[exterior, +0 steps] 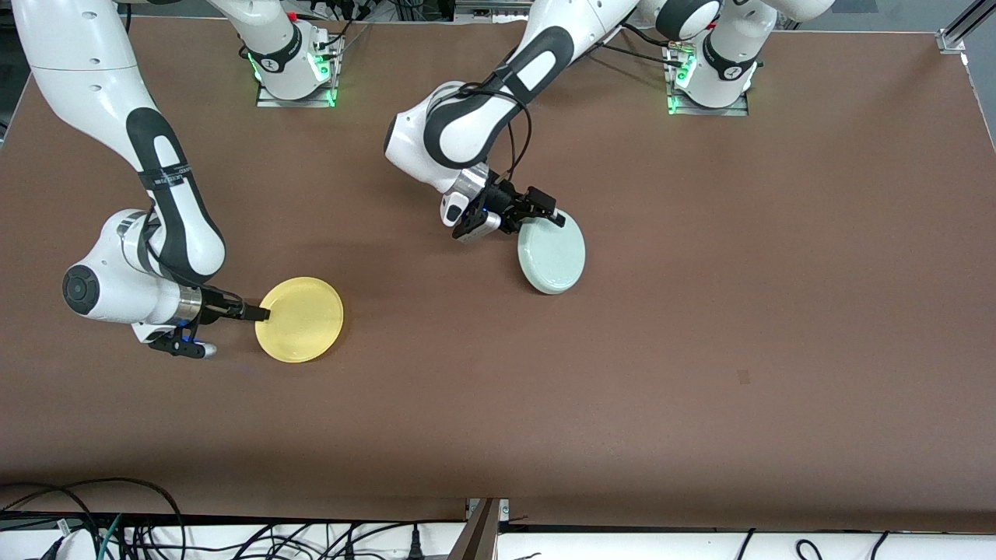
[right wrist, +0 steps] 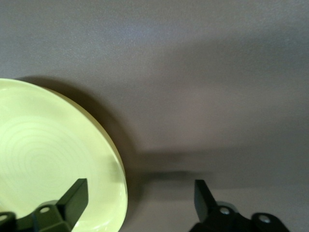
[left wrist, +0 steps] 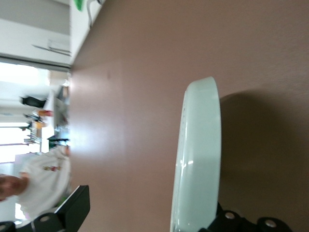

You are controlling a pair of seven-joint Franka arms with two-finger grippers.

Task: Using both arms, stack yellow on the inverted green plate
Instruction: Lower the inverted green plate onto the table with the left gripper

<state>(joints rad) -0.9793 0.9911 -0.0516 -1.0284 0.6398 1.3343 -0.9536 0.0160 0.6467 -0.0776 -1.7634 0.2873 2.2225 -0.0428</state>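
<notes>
The right gripper (exterior: pixel 261 314), fingers spread, straddles the yellow plate's (exterior: pixel 300 320) rim; the plate extends away from its fingertips. The left gripper (exterior: pixel 551 215), also spread, brackets the tilted green plate (exterior: pixel 552 253).

yellow plate (exterior: pixel 299 319): smooth plastic look, soft satin sheen; faint concentric rings show on its face in the right wrist view (right wrist: pixel 43 159).
green plate (exterior: pixel 552 253): smooth and glossy, a pale highlight running along its rim in the left wrist view (left wrist: pixel 200 154).
table (exterior: pixel 700 311): brown covering, even and flat, with a soft sheen.
left gripper (exterior: pixel 545 208): matt black plastic-looking fingers, with a bright metal collar at the wrist.
right gripper (exterior: pixel 253 313): matt black fingers, dull finish.
arm shells (exterior: pixel 85 85): glossy white plastic with black bands.
</notes>
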